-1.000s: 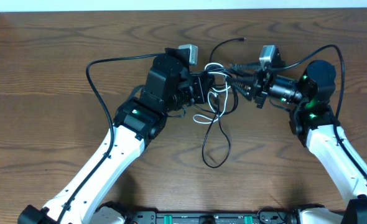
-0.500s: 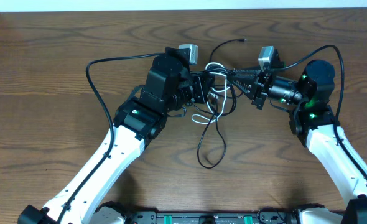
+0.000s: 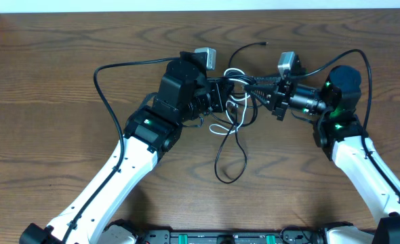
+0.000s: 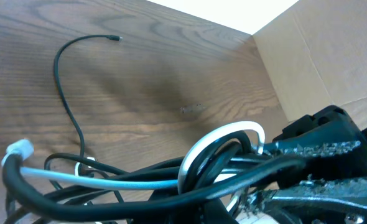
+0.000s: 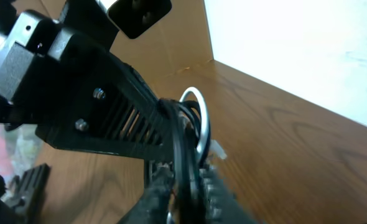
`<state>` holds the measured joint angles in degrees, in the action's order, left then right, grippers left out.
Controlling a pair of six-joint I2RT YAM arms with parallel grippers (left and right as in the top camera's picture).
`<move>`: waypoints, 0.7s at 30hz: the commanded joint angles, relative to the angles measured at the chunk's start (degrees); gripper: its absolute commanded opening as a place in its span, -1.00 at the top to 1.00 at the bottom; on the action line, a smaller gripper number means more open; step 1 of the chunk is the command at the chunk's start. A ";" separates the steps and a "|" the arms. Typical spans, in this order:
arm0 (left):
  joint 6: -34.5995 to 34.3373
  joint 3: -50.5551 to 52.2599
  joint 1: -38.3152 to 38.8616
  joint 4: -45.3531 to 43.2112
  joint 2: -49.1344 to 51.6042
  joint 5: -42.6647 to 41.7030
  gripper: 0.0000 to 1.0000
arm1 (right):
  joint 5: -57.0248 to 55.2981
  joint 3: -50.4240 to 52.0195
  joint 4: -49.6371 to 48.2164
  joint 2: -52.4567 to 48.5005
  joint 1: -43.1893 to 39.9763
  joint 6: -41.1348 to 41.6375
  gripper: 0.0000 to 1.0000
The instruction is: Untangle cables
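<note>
**Between the two grippers: knot pinched from both sides**

At the far middle of the table (image 3: 64, 68), the cables (image 3: 238, 95) sit bunched in a tight tangle, directly between two fingertips that face each other.

- Left gripper (image 3: 222, 98): jaws together. The cords crowd right at its tip and fill the bottom of its wrist view, so I judge it pinched on the bundle, though its pads are hidden.
- Right gripper (image 3: 254, 87): in its wrist view the toothed fingers are pressed onto a black strand running between them. Clamped.
- White cord (image 4: 224, 132): arches as a small hoop over the black strands, in the gap between the tips.
- Black loop (image 3: 228, 163): trails slack from the knot toward the near edge.
- Plug end (image 3: 264, 43): lies free on the far side.

Relation that matters: both grips lie on one left-right line with the knot in the middle, slightly nearer the left tip. Slack runs crosswise to that line. Drawing the arms apart along it would likely tighten the knot or tease it open; I cannot tell which strand each side holds.
</note>
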<state>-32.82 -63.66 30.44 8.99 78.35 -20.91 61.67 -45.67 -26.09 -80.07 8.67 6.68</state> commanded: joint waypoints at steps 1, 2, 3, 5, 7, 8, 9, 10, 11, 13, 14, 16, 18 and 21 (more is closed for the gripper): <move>-0.44 -0.33 -0.07 -0.48 -0.33 -0.72 0.85 | -0.11 -0.39 0.17 0.68 0.66 -0.15 0.98; -0.44 -0.33 -0.09 -0.46 -0.33 -0.72 0.85 | -0.31 -0.39 0.15 0.68 0.66 -0.17 0.98; -0.44 -0.33 -0.09 -0.46 -0.33 -0.70 0.85 | -0.55 -0.39 0.13 0.68 0.66 -0.15 0.98; -0.42 -0.33 -0.09 -0.24 -0.33 -0.42 0.85 | -0.94 -0.39 0.13 0.68 0.66 -0.15 0.98; -0.42 -0.33 -0.09 0.42 -0.33 0.94 0.85 | -0.94 -0.39 0.13 0.68 0.66 -0.15 0.98; -0.44 -0.33 -0.09 0.79 -0.33 1.55 0.85 | -0.94 -0.39 0.15 0.68 0.63 -0.15 0.98; -0.44 -0.33 -0.09 1.20 -0.33 2.40 0.85 | -0.94 -0.39 0.15 0.68 0.63 -0.15 0.98; -0.46 -0.33 -0.09 1.55 -0.33 3.13 0.85 | -0.98 -0.39 0.15 0.68 0.63 -0.15 0.98; -0.48 -0.33 -0.13 1.99 -0.33 4.04 0.85 | -1.38 -0.39 0.15 0.68 0.63 -0.15 0.98; -1.44 -0.33 -0.17 3.28 -0.33 6.80 0.85 | -2.16 -0.39 0.17 0.68 0.33 -0.13 0.98; -3.04 -0.33 -0.22 4.31 -0.33 8.83 0.85 | -2.69 -0.39 0.20 0.68 0.02 -0.11 0.98; -6.64 -0.33 -0.35 6.67 -0.33 13.27 0.85 | -3.48 -0.39 0.20 0.68 -0.85 -0.09 0.98; -9.18 -0.33 -0.59 8.35 -0.33 15.87 0.85 | -4.50 -0.39 0.50 0.68 -1.81 0.33 0.98; -9.99 -0.33 -1.01 8.74 -0.35 16.04 0.85 | -6.56 -0.39 2.38 0.68 -3.15 0.57 0.98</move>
<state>-39.77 -63.66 30.46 17.43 78.35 -10.55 59.44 -45.67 -24.64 -80.07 7.68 6.98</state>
